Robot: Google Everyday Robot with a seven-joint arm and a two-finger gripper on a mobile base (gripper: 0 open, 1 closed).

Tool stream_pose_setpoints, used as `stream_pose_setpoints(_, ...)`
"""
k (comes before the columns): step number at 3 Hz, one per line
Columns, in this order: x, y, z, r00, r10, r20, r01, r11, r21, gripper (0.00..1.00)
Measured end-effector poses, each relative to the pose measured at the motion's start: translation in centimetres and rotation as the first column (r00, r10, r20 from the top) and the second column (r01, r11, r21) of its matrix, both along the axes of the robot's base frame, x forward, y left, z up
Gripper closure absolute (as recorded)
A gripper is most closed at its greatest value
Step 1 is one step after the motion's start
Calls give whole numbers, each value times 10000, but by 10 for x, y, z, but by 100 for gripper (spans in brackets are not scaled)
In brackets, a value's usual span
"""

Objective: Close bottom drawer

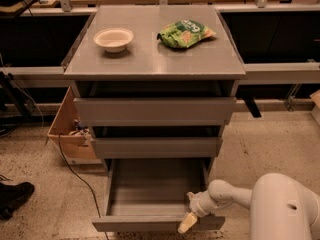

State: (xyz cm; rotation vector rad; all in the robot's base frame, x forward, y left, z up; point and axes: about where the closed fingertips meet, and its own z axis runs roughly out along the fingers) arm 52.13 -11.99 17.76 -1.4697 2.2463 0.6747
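Note:
The bottom drawer (150,191) of the grey cabinet is pulled far out, and its grey tray looks empty. Its flat front (145,224) lies at the lower edge of the view. My gripper (188,222) reaches in from the lower right on a white arm and sits at the right end of that front, its pale tip in front of its lower edge. The two drawers above, the top one (155,110) and the middle one (156,147), each stick out a little.
A white bowl (113,38) and a green snack bag (185,33) lie on the cabinet top. An open cardboard box (67,129) and a cable (75,170) sit on the floor at the left. A dark shoe (12,198) is at the far left.

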Motion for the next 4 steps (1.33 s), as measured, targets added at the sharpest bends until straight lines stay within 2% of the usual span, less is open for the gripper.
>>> stream_pose_setpoints(1,-4,2,-5,9999,92,118,-91,9999,-72,18)
stream_pose_setpoints(2,2,2,-3,9997,91,244,-88,9999,-94,49)
stream_pose_setpoints(3,31,1,4,9976,25,688,-14,9999,-158,74)
stream_pose_setpoints(4,68,5,13,9940,124,1089,-91,9995,-303,71)
